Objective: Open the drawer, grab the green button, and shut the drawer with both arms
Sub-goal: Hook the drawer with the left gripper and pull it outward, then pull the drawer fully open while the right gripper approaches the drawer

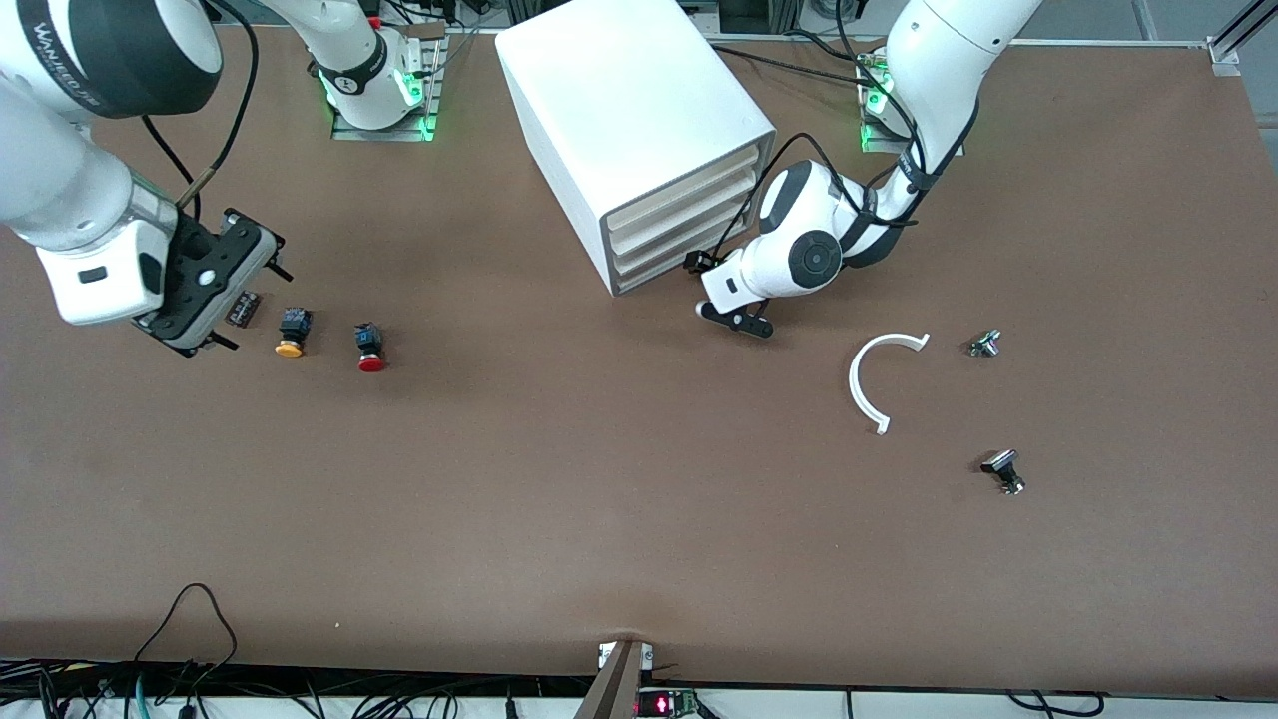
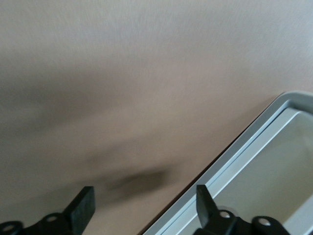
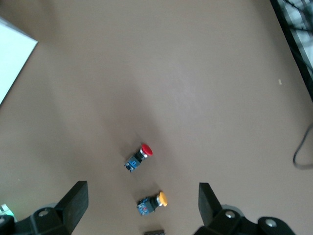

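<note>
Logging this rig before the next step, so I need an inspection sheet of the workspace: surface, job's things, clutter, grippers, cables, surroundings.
Surface: brown table, flat and unbroken.
Job's things: white cabinet; bottom drawer looks closed; green button nothing seen.
Clutter: yellow-capped pushbutton and red-capped pushbutton toward the right arm's end; white curved strip and two small metal parts toward the left arm's end.
Grippers: left gripper open, low at the drawer's front; right gripper open, over the yellow-capped pushbutton.
Cables: black cable looping onto the table's near edge.
Surroundings: more wiring below that edge.
</note>
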Tool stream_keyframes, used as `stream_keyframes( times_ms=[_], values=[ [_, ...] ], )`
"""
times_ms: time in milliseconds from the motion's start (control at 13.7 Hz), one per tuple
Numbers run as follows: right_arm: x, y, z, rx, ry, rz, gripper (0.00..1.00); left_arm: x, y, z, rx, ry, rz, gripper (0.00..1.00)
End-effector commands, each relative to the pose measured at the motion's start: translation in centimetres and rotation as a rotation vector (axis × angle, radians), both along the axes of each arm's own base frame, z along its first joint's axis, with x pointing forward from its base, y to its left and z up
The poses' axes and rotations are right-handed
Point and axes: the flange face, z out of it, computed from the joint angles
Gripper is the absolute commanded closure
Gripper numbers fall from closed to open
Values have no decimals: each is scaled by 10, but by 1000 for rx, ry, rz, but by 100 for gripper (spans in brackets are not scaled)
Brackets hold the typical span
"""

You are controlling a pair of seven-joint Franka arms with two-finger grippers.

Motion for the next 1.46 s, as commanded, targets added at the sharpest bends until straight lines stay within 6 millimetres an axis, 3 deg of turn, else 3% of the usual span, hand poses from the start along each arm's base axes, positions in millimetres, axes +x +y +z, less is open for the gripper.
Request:
stream_keyframes(
  times_ms=[0, 220, 659, 805, 1098, 1390],
  values=[
    [-2, 35, 2, -22, -7, 158, 0, 18, 14, 45, -26, -34, 17, 0],
    [-3, 48, 0, -12, -10, 332, 0, 13, 15, 66, -23, 1, 10, 0],
    [-10, 77, -3, -21, -10, 385, 0, -5, 11, 83, -25, 106, -26, 0],
    [-12, 83, -4, -23, -7, 386, 0, -6, 10, 79, -27, 110, -34, 1],
    [-10, 81, -7, -28, -3, 382, 0, -14, -5, 68, -59, 125, -8, 16],
    [-2, 77, -26, -65, 20, 378, 0, -20, -20, 38, -70, 114, 10, 19]
  ],
)
